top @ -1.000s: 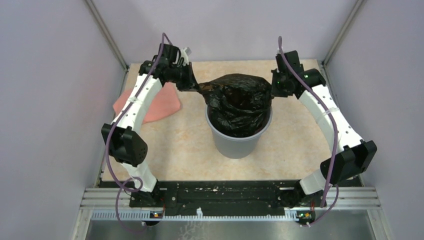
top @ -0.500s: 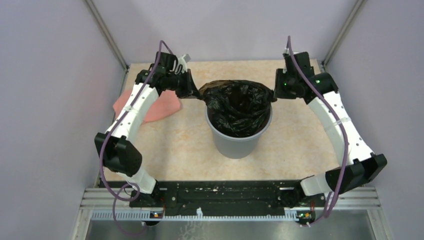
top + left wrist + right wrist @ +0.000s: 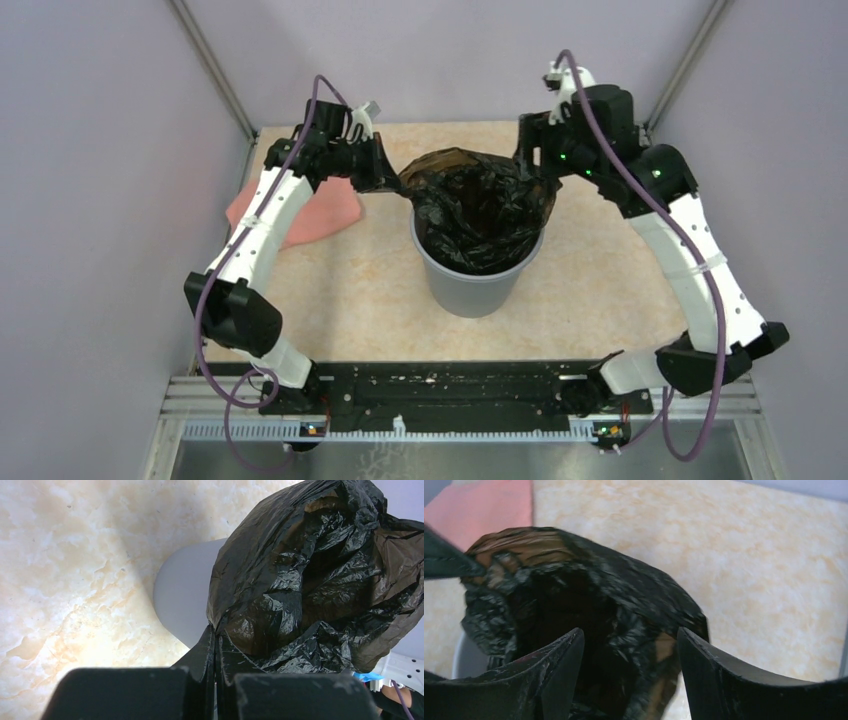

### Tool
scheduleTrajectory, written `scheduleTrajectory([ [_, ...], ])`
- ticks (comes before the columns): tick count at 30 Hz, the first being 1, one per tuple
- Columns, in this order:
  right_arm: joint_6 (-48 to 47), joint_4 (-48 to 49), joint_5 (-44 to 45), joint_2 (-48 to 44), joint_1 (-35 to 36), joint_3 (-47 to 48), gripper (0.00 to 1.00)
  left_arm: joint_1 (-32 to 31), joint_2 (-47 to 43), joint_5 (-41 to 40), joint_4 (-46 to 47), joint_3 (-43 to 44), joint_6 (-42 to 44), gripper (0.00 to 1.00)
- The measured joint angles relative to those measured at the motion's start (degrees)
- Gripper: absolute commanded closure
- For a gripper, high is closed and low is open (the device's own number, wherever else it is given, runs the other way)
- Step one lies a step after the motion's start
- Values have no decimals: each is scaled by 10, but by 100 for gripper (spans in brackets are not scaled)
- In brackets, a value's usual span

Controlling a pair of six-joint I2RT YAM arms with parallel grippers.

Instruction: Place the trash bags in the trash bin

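Note:
A crinkled black trash bag (image 3: 480, 205) sits in the grey round trash bin (image 3: 470, 285) at the table's middle, its mouth open upward and brownish at the far rim. My left gripper (image 3: 392, 183) is shut on the bag's left rim, pulling it out past the bin's edge. In the left wrist view the fingers (image 3: 207, 647) press together on the plastic (image 3: 310, 580) beside the bin wall (image 3: 187, 600). My right gripper (image 3: 533, 172) hovers open just over the bag's right rim. In the right wrist view its fingers (image 3: 566, 655) stand wide apart above the bag (image 3: 574, 595), not pinching it.
A salmon-pink folded cloth (image 3: 320, 210) lies on the table left of the bin, partly under my left arm; it also shows in the right wrist view (image 3: 489, 505). Lilac walls and metal posts close the table on three sides.
The right gripper opened, let go of the bag's right rim and rose clearly. The bag's bulging top sank and its mouth spread open. The left gripper kept its hold.

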Motion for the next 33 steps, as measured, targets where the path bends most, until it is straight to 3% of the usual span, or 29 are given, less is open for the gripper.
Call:
scheduleTrajectory([
  [4,-45,29,-26,37,43,18,33,0,0,2,0,3,0,100],
  [17,-130,66,-75,177,46,45,39,0,4,2,-2,12,0,100],
  [20,-134,65,-73,191,46,53,50,0,7,2,-3,13,0,100],
  [24,-133,61,-42,224,47,99,83,0,10,2,-6,13,0,100],
  [27,-128,57,-9,252,46,137,97,0,9,1,-8,13,0,100],
  [33,-104,38,28,315,41,223,100,0,8,1,-8,7,0,100],
])
